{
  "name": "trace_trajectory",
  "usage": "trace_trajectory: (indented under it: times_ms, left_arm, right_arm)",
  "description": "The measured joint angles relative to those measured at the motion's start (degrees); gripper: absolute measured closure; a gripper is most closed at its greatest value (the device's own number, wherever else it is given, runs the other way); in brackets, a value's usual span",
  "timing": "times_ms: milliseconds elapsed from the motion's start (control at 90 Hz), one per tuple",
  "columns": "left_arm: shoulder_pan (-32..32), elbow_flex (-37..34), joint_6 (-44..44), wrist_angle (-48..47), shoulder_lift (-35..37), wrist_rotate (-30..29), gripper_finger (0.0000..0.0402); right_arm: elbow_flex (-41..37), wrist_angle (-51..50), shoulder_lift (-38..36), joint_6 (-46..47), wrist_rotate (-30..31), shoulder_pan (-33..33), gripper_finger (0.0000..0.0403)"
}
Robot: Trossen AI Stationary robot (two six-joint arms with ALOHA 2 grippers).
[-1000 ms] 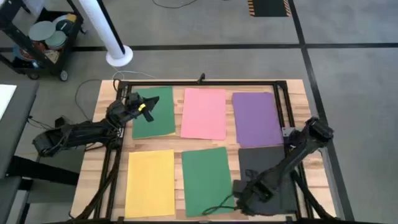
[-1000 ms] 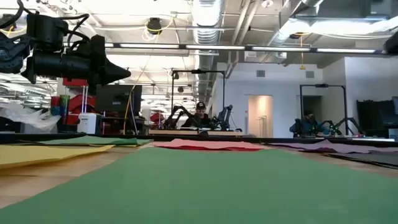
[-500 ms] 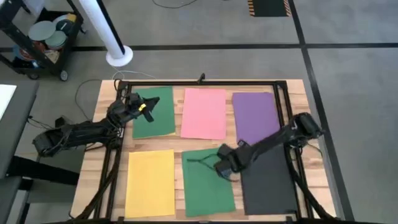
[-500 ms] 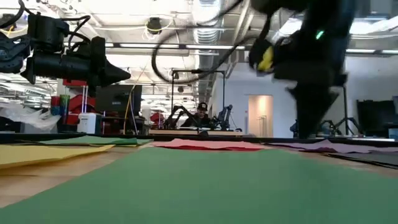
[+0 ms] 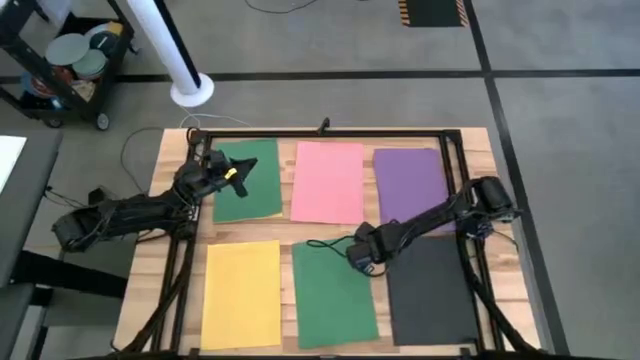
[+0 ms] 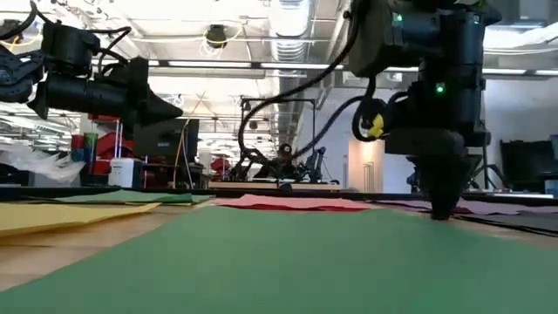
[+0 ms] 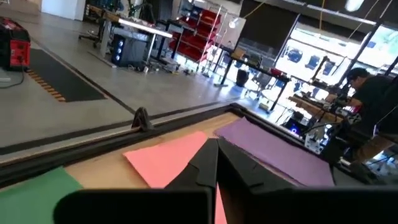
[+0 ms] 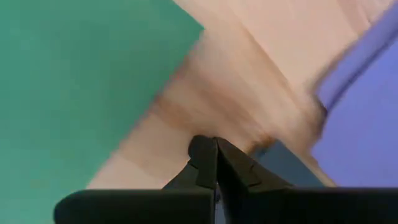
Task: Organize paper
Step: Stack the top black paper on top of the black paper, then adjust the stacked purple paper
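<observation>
Six sheets of paper lie flat on the wooden table in two rows: green [image 5: 245, 180], pink [image 5: 328, 182] and purple [image 5: 410, 190] at the far side, yellow [image 5: 242, 293], green [image 5: 333, 293] and black [image 5: 432, 290] at the near side. My right gripper [image 5: 360, 258] is shut and points down at the bare wood strip [image 8: 205, 106] between the near green sheet [image 8: 74, 74] and the black sheet's far left corner [image 8: 283, 160]. My left gripper [image 5: 238, 178] is shut and hangs raised over the far green sheet, holding nothing. My right gripper comes from above with its shut fingertips [image 6: 442, 209] low at the table top, beside the black sheet's far left corner. I cannot tell whether they touch the wood or the sheet.
A black metal frame [image 5: 320, 133] runs around the table's edges. Strips of bare wood show between the sheets. Beyond the table stand a white post [image 5: 190, 88] and a cart [image 5: 70, 60]; people sit at desks in the room [image 6: 281, 161].
My right gripper has gone from the table's near edge toward the far edge, along the gap between the near green and black sheets, and has come down low by the black sheet's far left corner. The sheets lie as before.
</observation>
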State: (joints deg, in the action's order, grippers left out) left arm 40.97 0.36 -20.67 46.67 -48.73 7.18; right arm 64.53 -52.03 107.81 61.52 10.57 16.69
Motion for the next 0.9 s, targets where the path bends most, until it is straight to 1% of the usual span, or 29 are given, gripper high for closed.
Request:
trace_trajectory:
  times_ms: [189, 400, 656, 756, 900]
  left_arm:
    - [0.0, 0.0, 0.0, -0.3, 0.0, 0.0, 0.0401]
    - [0.0, 0.0, 0.0, -0.5, 0.0, 0.0, 0.0401]
    - [0.0, 0.0, 0.7, -0.5, 0.0, 0.0, 0.0402]
    - [0.0, 0.0, 0.7, -0.5, 0.0, 0.0, 0.0402]
    - [0.0, 0.0, 0.8, -0.5, 0.0, 0.0, 0.0401]
  right_arm:
    - [-0.1, -2.2, 0.0, 1.4, 0.8, 0.0, 0.0403]
    - [-0.1, -2.4, 0.1, 1.4, 1.1, -0.6, 0.0403]
    - [1.2, -1.6, 0.2, -1.6, 1.5, -1.3, 0.0403]
    - [3.5, -1.0, 0.2, -2.7, 3.3, -0.9, 0.0403]
    - [6.3, -3.3, -1.2, -5.1, 6.5, -0.2, 0.0403]
